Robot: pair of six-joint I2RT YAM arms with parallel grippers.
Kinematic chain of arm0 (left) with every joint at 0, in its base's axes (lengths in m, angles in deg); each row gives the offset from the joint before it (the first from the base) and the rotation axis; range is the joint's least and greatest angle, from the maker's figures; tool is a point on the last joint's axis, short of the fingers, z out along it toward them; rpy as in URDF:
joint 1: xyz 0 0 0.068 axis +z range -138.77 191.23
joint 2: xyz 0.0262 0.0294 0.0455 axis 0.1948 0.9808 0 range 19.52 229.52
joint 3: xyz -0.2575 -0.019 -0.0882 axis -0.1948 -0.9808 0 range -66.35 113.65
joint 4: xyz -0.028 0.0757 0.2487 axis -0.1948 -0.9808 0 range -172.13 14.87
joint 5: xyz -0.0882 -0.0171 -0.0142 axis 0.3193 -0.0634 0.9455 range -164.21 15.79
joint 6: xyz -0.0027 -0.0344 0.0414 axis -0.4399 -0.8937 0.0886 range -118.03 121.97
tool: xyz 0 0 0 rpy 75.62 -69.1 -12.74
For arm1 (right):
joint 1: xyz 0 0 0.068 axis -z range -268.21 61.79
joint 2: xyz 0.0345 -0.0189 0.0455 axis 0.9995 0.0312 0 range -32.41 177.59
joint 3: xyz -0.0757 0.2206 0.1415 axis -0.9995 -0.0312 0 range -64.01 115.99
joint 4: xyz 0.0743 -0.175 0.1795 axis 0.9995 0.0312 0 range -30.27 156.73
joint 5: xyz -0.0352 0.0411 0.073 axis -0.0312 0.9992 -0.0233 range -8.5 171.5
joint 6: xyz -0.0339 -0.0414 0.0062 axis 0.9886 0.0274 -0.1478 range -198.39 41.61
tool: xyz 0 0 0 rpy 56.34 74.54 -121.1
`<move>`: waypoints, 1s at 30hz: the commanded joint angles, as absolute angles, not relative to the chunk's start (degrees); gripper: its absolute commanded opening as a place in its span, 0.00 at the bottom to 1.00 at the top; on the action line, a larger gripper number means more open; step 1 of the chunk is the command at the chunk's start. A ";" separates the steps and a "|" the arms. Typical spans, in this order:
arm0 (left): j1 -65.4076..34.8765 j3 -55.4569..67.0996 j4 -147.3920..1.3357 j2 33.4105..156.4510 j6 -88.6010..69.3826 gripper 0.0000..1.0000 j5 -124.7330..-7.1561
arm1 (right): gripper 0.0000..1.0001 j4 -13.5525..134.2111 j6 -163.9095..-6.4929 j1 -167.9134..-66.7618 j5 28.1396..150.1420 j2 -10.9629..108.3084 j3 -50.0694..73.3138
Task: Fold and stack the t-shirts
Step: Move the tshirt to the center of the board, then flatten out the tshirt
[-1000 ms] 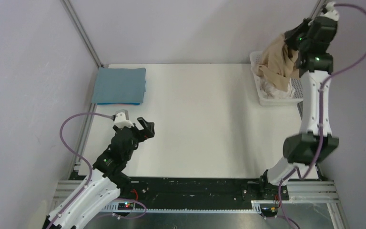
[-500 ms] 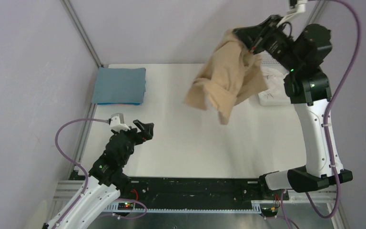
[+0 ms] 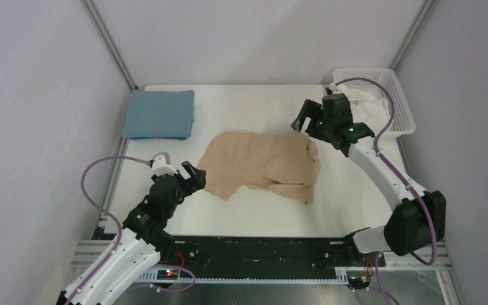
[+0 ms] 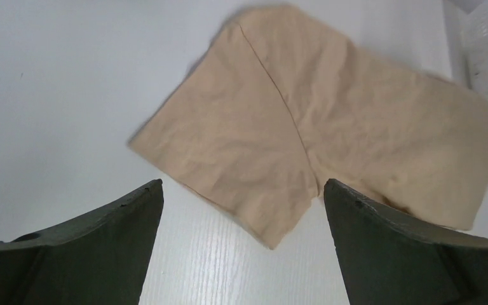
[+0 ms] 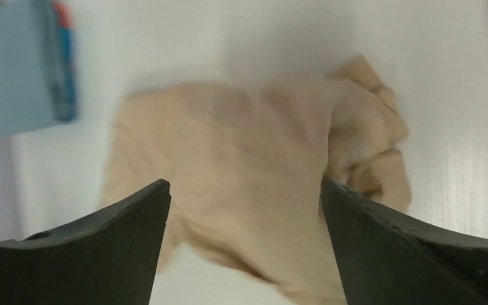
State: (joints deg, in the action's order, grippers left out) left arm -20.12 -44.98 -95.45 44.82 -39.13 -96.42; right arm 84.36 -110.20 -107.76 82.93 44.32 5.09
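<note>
The tan t-shirt (image 3: pixel 264 165) lies loosely spread and wrinkled on the middle of the white table, bunched along its right side. My right gripper (image 3: pixel 306 121) hovers open just beyond its far right corner, holding nothing. In the right wrist view the tan t-shirt (image 5: pixel 260 146) lies below the open right gripper (image 5: pixel 244 184). The teal t-shirt (image 3: pixel 159 114) rests folded at the far left, and shows as a teal t-shirt (image 5: pixel 13 70) there too. My left gripper (image 3: pixel 194 173) is open beside the shirt's near left corner. The left wrist view shows that tan t-shirt (image 4: pixel 330 127) corner ahead of the left gripper (image 4: pixel 243 184).
A white lattice basket (image 3: pixel 401 105) stands at the far right corner with white cloth (image 3: pixel 362 105) in it. Metal frame posts rise at the table's back corners. The arm bases sit along the near edge.
The right arm swung the tan t-shirt from above the basket out over the table, lowered it and opened its jaws, so the shirt now lies flat. The left arm barely shifted.
</note>
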 commanded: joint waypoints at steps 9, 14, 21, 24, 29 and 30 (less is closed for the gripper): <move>-18.63 -39.66 -95.59 64.96 -43.01 1.00 -97.18 | 0.99 91.23 -109.78 -115.71 61.27 32.13 -3.97; -10.32 -36.83 -93.96 78.88 -42.97 1.00 -91.60 | 0.99 89.00 -115.62 -117.58 65.19 20.13 -19.85; -8.65 -31.49 -93.16 93.21 -41.42 1.00 -89.15 | 0.99 92.09 -118.35 -119.49 66.62 11.30 -27.49; -8.82 -29.11 -93.17 98.33 -41.04 1.00 -86.05 | 0.99 93.45 -119.14 -120.33 65.03 10.09 -28.40; -11.40 -24.65 -93.26 106.16 -40.16 0.87 -83.90 | 0.99 93.89 -119.30 -120.63 64.35 8.91 -29.27; -11.99 -24.23 -93.24 107.56 -40.14 0.84 -83.88 | 0.99 93.78 -119.28 -120.63 64.34 8.82 -29.47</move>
